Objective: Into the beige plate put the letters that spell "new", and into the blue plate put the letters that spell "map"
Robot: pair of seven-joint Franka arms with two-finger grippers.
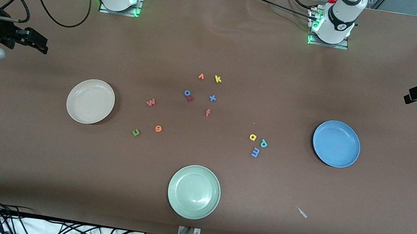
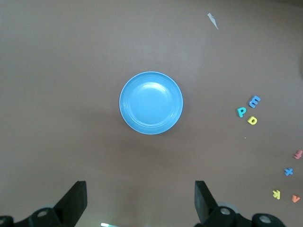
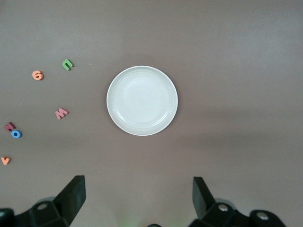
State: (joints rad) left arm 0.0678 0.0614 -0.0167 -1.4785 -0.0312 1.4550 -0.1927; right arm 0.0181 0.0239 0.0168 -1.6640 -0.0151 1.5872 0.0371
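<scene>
two plates wait bare: beige plate [image 1: 90,101] at nine o'clock of the table, blue plate [image 1: 336,143] at three. green n [image 1: 136,132], orange e [image 1: 158,128] and w [image 1: 150,102] lie near the beige; m [image 1: 255,152], a [image 1: 253,137], p [image 1: 264,143] cluster, not touching. my left gripper [image 2: 139,201] and right gripper [image 3: 137,198] hang spread wide, holding nothing.

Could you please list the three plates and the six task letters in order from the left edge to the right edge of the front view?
beige plate → green n → salmon-red w → orange e → pale green plate → yellow a → blue m → teal p → blue plate
</scene>
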